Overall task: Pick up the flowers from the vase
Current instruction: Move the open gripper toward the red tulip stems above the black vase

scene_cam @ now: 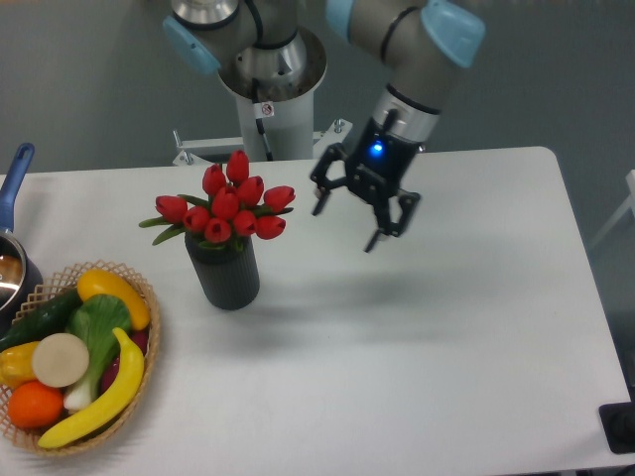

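The gripper (347, 225) hangs in the air above the white table (417, 327), its two dark fingers (320, 201) spread apart with nothing between them, a small blue light glowing on the wrist above. It sits at about three o'clock from the flowers (228, 211), near them but not touching; the closest finger is just off the rightmost bud.

The flowers, a tight bunch of red tulip buds with short green leaves, stand upright in the vase (227, 273), a dark matte cylinder resting on the table left of centre. The tallest bud points toward twelve o'clock.

At roughly eight o'clock from the vase, a wicker basket (147, 377) sits at the table's left edge, holding yellow, orange, green and pale produce. At nine o'clock from the vase, a blue-handled pot (14, 198) is partly cut off by the frame. The arm's grey base column (268, 89) stands behind the table at twelve o'clock from the flowers
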